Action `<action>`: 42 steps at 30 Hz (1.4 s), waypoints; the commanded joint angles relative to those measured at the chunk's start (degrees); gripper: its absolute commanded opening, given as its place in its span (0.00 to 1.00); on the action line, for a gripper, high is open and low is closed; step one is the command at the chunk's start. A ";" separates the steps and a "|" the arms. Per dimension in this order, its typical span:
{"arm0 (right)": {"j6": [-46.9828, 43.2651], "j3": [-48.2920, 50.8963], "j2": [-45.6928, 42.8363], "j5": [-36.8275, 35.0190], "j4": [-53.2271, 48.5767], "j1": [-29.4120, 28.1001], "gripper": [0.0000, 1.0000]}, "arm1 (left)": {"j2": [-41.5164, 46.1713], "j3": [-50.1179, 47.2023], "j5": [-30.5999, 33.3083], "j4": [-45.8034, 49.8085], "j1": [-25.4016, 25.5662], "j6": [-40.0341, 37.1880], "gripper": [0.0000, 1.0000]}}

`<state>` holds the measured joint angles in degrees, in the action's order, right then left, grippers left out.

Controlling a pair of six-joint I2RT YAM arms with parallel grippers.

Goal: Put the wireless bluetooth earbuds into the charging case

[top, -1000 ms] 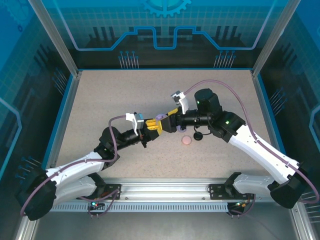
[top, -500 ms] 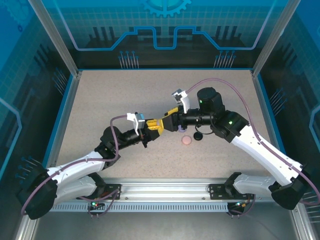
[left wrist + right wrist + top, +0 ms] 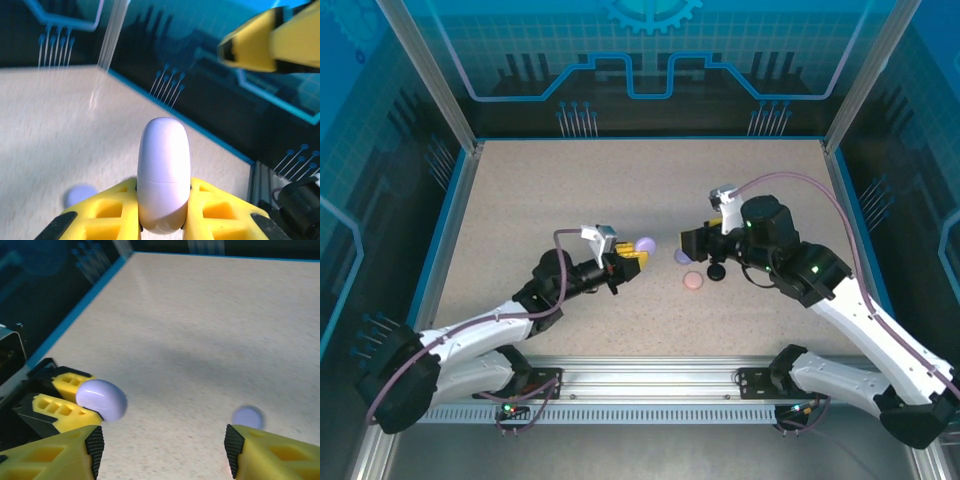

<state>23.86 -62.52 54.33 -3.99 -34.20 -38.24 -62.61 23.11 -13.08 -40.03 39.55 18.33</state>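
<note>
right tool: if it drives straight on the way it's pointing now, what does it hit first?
Likely the lavender charging case held in the left tool, though it sits off to one side of the right tool midline. Dead centre ahead is bare table. Depth is unclear, so it might pass beside the case.

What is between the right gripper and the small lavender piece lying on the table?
Nothing visible. The right gripper is open, and the small lavender piece lies on bare table just beyond one fingertip. The lavender case in the left gripper sits off to the other side.
</note>
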 commanded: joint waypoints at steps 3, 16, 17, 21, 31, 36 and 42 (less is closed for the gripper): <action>2.16 6.66 -3.61 -6.32 -1.89 4.11 0.72 | -8.06 2.12 3.80 12.32 0.16 9.81 0.00; 4.52 11.81 -7.86 -1.94 -1.61 11.73 1.00 | -37.02 11.90 -3.53 7.47 0.11 26.67 0.00; 4.55 11.80 -8.24 -1.87 -1.76 12.08 1.00 | -38.07 12.16 -3.67 7.04 0.14 27.23 0.00; 4.32 13.95 -9.14 -1.53 -2.03 13.34 1.00 | -40.17 12.57 -3.73 6.66 0.10 28.77 0.12; 2.19 13.88 -6.79 -0.88 -2.06 17.06 1.00 | -33.73 11.35 1.68 15.08 -0.59 24.57 0.63; -0.83 13.68 -5.66 -3.96 0.35 21.17 1.00 | -24.04 10.81 5.52 23.38 -2.77 19.72 0.76; -7.15 18.71 -5.92 -9.90 9.79 25.95 1.00 | -9.28 12.39 10.79 37.56 -7.79 12.02 0.99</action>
<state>20.95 -46.61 48.86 -9.67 -30.37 -14.11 -77.01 34.46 -6.68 -12.03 33.87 36.21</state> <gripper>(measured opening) 0.999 0.984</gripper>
